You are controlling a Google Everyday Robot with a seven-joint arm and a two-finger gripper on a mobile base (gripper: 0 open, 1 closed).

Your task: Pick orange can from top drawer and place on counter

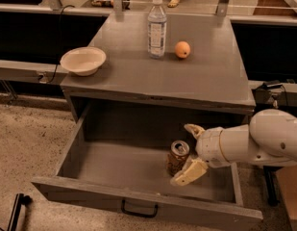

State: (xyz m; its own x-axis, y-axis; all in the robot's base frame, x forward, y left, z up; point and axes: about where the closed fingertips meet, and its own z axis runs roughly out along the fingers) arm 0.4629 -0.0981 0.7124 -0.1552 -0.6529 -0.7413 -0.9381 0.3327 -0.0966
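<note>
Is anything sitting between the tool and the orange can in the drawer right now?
Nothing visible does. The tool is inside the top drawer, open, with its fingers spread close beside the orange can. The can stands upright, and no other object shows on the drawer floor.

**Robot Arm Runs Off Frame at Drawer**

The gripper (180,154) sits inside the top drawer (90,194), fingers spread. Its lower finger (189,173) covers the lower right side of the orange can (177,159). The arm is cut off by the right edge. The counter (196,76) hides the drawer's rear. The can's markings are too blurred to read.
</note>
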